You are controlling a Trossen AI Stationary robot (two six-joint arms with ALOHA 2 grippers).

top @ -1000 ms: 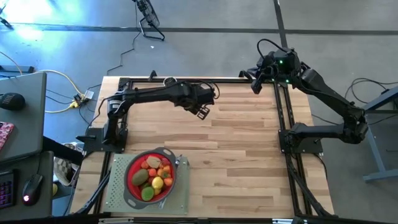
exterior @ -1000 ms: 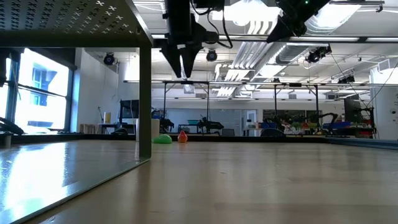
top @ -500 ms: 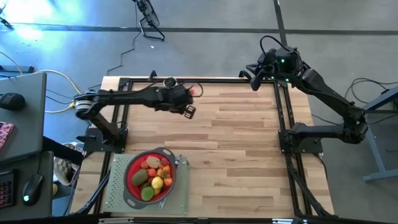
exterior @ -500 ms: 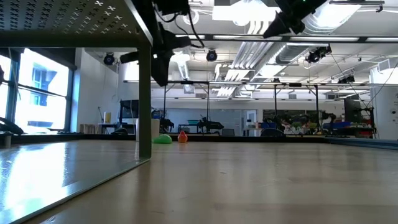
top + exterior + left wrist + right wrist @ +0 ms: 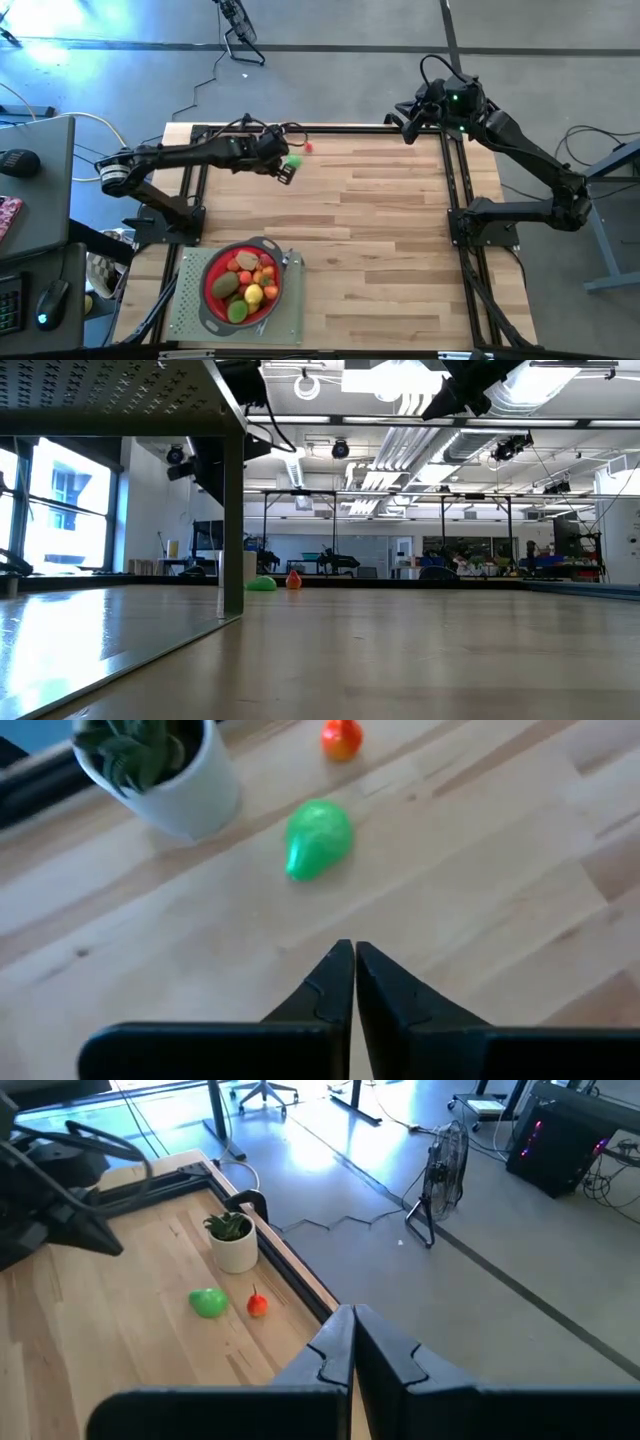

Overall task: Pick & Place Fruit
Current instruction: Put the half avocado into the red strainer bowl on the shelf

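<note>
Left gripper, approaching (closed), near green fruit.

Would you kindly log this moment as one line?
left tool: shut, empty, near green fruit | right tool: shut, parked at far corner | strainer: holds fruit

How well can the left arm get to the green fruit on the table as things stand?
Probably well: the left gripper hangs just short of the green fruit with bare wood between. Its fingers are shut, so they must open first.
</note>
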